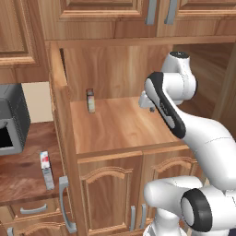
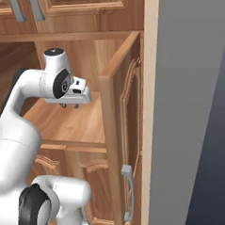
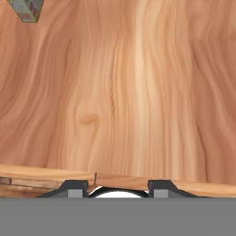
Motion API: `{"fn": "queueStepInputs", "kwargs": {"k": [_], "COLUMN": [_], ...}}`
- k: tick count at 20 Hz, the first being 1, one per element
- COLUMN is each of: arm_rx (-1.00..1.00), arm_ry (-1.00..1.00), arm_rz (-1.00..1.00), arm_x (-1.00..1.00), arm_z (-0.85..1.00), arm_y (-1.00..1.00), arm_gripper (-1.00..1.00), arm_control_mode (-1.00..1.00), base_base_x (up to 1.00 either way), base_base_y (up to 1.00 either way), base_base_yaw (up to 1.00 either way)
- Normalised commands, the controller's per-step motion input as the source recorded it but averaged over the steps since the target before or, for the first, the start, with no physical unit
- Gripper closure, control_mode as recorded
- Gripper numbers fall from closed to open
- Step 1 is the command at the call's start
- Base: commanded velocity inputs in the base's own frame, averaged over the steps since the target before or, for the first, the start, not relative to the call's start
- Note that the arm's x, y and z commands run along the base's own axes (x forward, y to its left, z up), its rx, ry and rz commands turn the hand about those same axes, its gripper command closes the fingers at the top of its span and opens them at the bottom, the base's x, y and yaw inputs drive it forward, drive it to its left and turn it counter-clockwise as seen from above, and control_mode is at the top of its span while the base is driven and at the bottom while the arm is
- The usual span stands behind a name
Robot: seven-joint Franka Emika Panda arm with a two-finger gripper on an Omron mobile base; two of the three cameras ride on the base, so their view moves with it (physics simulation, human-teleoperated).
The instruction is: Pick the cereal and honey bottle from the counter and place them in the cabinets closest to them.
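Claw (image 2: pixel 69 105) hangs over the right half of the wooden shelf (image 1: pixel 120 124) inside the open cabinets (image 1: pixel 110 69), pointing down, a little above the boards. In the hand view the two dark fingertips (image 3: pixel 73 188) sit well apart with bare wood grain between them: claw released, holding nothing.

Cereal (image 1: pixel 46 169): slim box with red, white and grey print, standing on the lower brown surface (image 1: pixel 23 170) left of the cabinets, near the surface's front edge and just beside the open left door (image 1: pixel 60 120). Well apart from the claw.

A brownish small box (image 1: pixel 91 100) with a dark top stands upright on the shelf near the back wall, left of the claw; its corner shows at the top left of the hand view (image 3: pixel 27 9).

Grey appliance (image 1: pixel 11 122) at the far left on the lower surface, behind the cereal.

Right door (image 2: pixel 123 146) stands open, edge-on in the right base view, with its grey bar handle (image 2: pixel 127 193) low on the outer face.
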Motion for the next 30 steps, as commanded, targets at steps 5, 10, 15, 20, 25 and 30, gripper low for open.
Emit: {"fn": "queueStepInputs", "kwargs": {"k": [5,10,15,20,25,30], "arm_rx": [0.00,0.00,0.00,0.02,0.03,0.00], "arm_ry": [0.00,0.00,0.00,0.00,0.00,-0.01], "arm_rz": [0.00,0.00,0.00,0.00,-0.01,0.00], "arm_x": [-0.05,0.00,-0.13,-0.35,-0.53,-0.74], "arm_z": [0.00,0.00,0.01,0.14,0.22,0.08], "arm_y": [0.00,0.00,0.00,0.00,0.00,0.00], "arm_gripper": [-1.00,-1.00,-1.00,-1.00,-1.00,-1.00], "arm_control_mode": [-1.00,-1.00,-1.00,-1.00,-1.00,-1.00], "base_base_x": [0.00,0.00,0.00,0.00,0.00,0.00], "base_base_y": [0.00,0.00,0.00,0.00,0.00,0.00], "base_base_yaw": [0.00,0.00,0.00,0.00,0.00,0.00]}}
